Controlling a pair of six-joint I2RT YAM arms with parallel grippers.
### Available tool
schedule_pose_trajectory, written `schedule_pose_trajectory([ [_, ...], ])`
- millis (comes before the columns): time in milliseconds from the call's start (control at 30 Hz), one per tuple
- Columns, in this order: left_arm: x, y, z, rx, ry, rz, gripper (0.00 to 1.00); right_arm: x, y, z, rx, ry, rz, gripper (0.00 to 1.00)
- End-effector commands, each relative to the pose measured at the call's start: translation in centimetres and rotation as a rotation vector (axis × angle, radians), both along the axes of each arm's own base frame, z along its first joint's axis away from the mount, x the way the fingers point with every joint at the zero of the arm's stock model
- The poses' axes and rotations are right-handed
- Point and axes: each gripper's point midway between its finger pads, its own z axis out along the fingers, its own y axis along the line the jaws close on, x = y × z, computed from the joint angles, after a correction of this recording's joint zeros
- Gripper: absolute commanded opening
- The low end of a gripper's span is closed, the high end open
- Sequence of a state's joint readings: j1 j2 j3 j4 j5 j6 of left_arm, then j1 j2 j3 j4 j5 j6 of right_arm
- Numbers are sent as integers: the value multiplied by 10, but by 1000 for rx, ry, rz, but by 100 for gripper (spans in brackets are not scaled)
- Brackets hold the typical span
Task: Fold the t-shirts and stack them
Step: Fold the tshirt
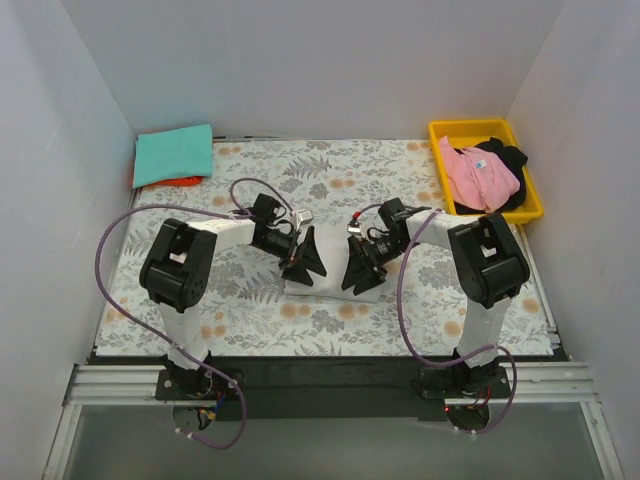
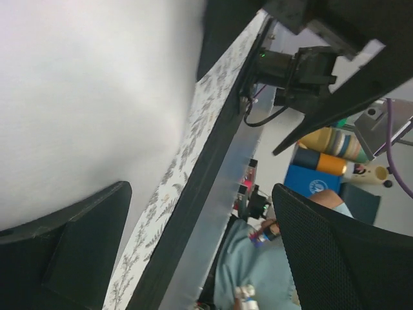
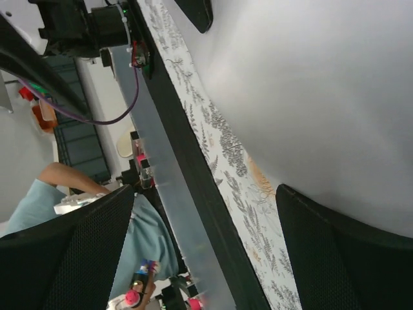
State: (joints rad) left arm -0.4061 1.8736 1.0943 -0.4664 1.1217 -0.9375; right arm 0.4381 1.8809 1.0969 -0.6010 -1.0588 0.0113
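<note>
Room: floral print lies flat toward table cloth (image 1: 250,300) side edges.
White t-shirt (image 1: 333,290): smooth folded block, table cloth centre.
Left gripper (image 1: 303,262): jaws spread, released, left of centre.
Right gripper (image 1: 360,272): jaws spread, released, right of centre.
Teal t-shirt (image 1: 173,153): folded atop orange t-shirt (image 1: 180,181), far-left table cloth corner.

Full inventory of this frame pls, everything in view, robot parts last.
white t-shirt: 1, white, table centre, between the grippers
teal t-shirt: 1, teal, folded, far left corner
orange t-shirt: 1, orange, under the teal one
pink t-shirt: 1, pink, in the bin
black t-shirt: 1, black, in the bin, partly under the pink
yellow bin: 1, yellow, far right corner
table cloth: 1, grey-and-orange floral, over the table
person: 1, pale blue top, beyond the near edge
left gripper: 1, black, open, on the white shirt's left
right gripper: 1, black, open, on its right
</note>
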Motion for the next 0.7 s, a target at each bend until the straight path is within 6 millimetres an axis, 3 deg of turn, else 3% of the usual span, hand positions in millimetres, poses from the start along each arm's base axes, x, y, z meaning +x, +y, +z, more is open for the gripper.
schedule_pose_trajectory([
  [0, -18, 9, -32, 87, 143, 8, 91, 4, -3, -19, -42, 30, -28, 97],
  [133, -26, 28, -59, 159, 178, 32, 92, 23, -33, -64, -267, -1, -101, 98],
  [200, -14, 38, -58, 157, 165, 69, 92, 29, -46, -77, -341, -11, -116, 98],
  [267, 4, 46, -48, 127, 115, 94, 92, 35, -48, -74, -342, -19, -120, 98],
  [300, 11, 49, -39, 110, 70, 98, 92, 38, -46, -68, -316, -44, -109, 97],
  [367, 24, 55, -20, 82, -27, 98, 93, 45, -28, -36, -207, -100, -63, 92],
  [400, 35, 65, 18, 65, -228, 149, 93, 55, -8, 10, -128, -305, -1, 86],
  [433, 36, 66, 17, 76, -233, 153, 93, 50, -3, 11, -125, -308, 17, 86],
  [467, 36, 71, 16, 69, -276, 198, 93, 57, 5, 27, -100, -384, 24, 85],
  [500, 44, 83, 41, 46, -333, 276, 93, 57, 11, 43, -86, -452, 32, 84],
  [600, 51, 103, 56, 49, -285, 410, 93, 58, 25, 63, -89, -617, 75, 77],
  [667, 55, 116, 55, 76, -226, 483, 93, 59, 34, 62, -135, -732, 115, 74],
])
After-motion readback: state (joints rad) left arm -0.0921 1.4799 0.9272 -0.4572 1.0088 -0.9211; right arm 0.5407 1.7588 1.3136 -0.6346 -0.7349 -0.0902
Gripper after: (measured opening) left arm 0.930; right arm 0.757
